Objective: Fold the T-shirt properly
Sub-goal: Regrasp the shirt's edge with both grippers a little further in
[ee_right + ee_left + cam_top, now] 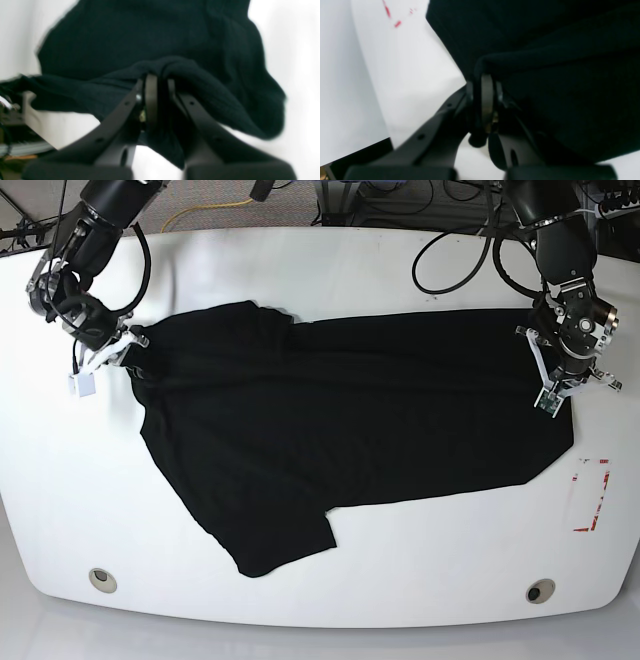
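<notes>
Over by the desk's [320, 260] left edge, the right claw [128, 346] is clamped on a bunched fold of the shirt [330, 420]; its wrist view shows the jaws pinched together with black cloth [175, 67] draped over the tips [156, 82]. From there the shirt runs as one long dark band across the middle of the desk toward the right edge, its long axis lying edge to edge, with one sleeve [275, 545] sagging down toward the near edge. At the far right end the left claw [550, 385] is closed on the opposite edge of the cloth, a fold caught between its tips [486, 82]. So each claw holds one end, the fabric stretching between them and lying inward from both. Neither arm is nearer the middle; any fold, I'd judge, has to carry one end along that axis toward the other.
</notes>
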`<state>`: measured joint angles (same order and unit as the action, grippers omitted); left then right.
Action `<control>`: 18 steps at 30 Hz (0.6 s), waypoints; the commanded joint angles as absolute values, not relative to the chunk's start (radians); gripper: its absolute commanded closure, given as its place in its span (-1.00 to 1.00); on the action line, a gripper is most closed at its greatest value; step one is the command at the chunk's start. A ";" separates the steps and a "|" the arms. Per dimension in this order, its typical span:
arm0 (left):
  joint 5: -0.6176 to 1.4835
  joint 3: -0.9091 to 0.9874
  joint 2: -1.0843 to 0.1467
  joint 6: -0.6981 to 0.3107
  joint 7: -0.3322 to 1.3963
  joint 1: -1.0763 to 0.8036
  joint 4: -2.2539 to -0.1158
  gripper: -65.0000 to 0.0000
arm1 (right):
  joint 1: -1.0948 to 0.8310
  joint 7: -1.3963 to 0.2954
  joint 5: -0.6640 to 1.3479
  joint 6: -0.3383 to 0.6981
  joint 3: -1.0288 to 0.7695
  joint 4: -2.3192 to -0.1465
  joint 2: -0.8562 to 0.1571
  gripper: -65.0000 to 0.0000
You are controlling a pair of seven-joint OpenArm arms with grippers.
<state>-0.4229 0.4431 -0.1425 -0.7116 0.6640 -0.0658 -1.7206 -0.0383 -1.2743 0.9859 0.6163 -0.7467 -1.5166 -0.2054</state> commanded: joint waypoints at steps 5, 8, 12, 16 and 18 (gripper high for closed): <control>-0.429 0.447 -0.157 -0.698 0.653 -0.002 -1.653 1.00 | 0.065 -1.227 0.928 0.624 -0.671 -1.405 -0.262 1.00; -0.427 0.446 -0.159 -0.698 0.653 0.010 -1.620 0.94 | 0.093 -1.194 0.885 0.624 -0.657 -1.376 -0.265 0.96; -0.427 0.444 -0.157 -0.698 0.651 0.030 -1.584 0.42 | 0.131 -1.191 0.845 0.624 -0.657 -1.359 -0.265 0.43; -0.426 0.443 -0.157 -0.698 0.651 0.047 -1.567 -0.02 | 0.131 -1.191 0.839 0.624 -0.662 -1.362 -0.275 -0.21; -0.423 0.443 -0.156 -0.698 0.651 0.051 -1.570 -0.09 | 0.116 -1.194 0.863 0.624 -0.661 -1.363 -0.294 -0.45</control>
<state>-0.4259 0.4419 -0.1425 -0.7082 0.6640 0.0357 -1.5539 0.1104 -1.2083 0.8230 0.6209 -0.6571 -1.3430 -0.2577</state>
